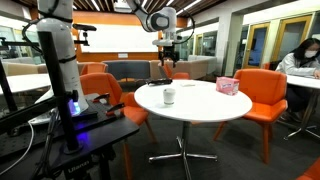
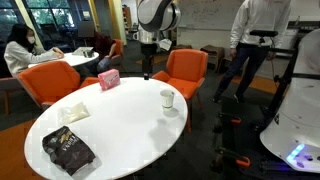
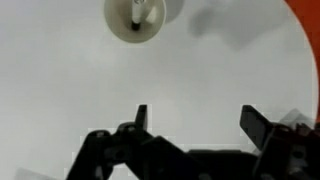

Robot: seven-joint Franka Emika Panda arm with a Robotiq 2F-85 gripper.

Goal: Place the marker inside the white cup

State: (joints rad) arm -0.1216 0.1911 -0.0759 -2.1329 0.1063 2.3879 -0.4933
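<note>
Marker point(image 3: 135, 11) first: honestly it's barely a thing in these shots. In the wrist view it's just a slim short stick standing inside the mouth of the white cup point(image 3: 135, 24), seen nearly end-on. It's white with a black end. The cup itself is a small plain white cylinder with a darker inside, upright on the white round table point(image 3: 60, 80).

Relative to the gripper point(image 3: 196, 112), the cup sits at about 11 o'clock from the gap between the two dark fingers point(image 3: 141, 115). It's well apart from them, with no contact at all. The fingers are spread wide with nothing between them, just bare tabletop.

What the other cameras add: in both exterior views the gripper point(image 1: 169, 66) point(image 2: 147, 72) hangs in the air near the table's far edge, well above the cup point(image 1: 169, 96) point(image 2: 167, 98). You can't get that height from the wrist view. The marker is too small to make out in either of them, though.

An exterior view also shows a pink box point(image 2: 108, 80) at roughly 11 o'clock on the tabletop, a dark snack bag point(image 2: 68, 150) at about 7 o'clock, and the cup around 2 o'clock. The wrist view only catches the cup plus a sliver of orange chair point(image 3: 310, 30) at 2 o'clock.
</note>
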